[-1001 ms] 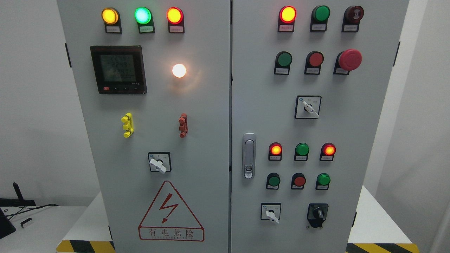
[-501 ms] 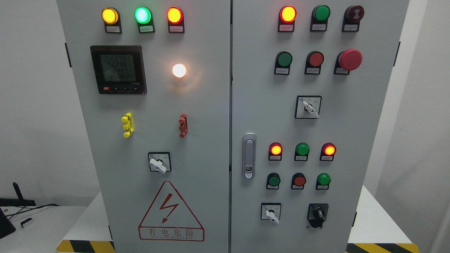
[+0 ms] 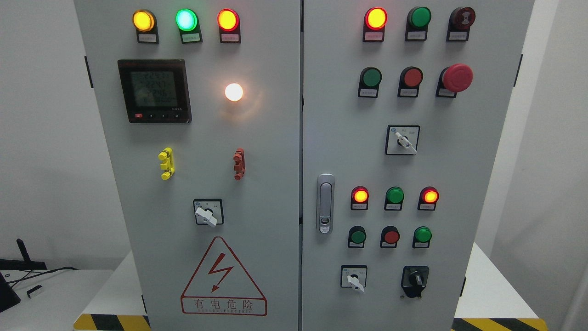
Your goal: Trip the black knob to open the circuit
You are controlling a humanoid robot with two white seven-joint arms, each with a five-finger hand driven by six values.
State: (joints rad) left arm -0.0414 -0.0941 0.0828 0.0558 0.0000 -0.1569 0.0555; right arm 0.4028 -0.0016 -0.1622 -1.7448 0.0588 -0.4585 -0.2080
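The black knob (image 3: 415, 280) sits on a black plate at the lower right of the grey cabinet's right door (image 3: 459, 174). Its handle stands nearly upright, leaning slightly to the left at the top. To its left is a white rotary switch (image 3: 354, 278) with its pointer turned down to the right. Neither of my hands nor arms shows in the head view.
The two-door cabinet fills the view, with lit lamps along the top, a red mushroom stop button (image 3: 457, 77), more white selector switches (image 3: 403, 140) (image 3: 207, 213), a door latch (image 3: 325, 203), a digital meter (image 3: 154, 90) and a lightning warning sign (image 3: 223, 280). Cables lie at lower left (image 3: 27, 278).
Only the digits on the meter have changed; nothing else has moved.
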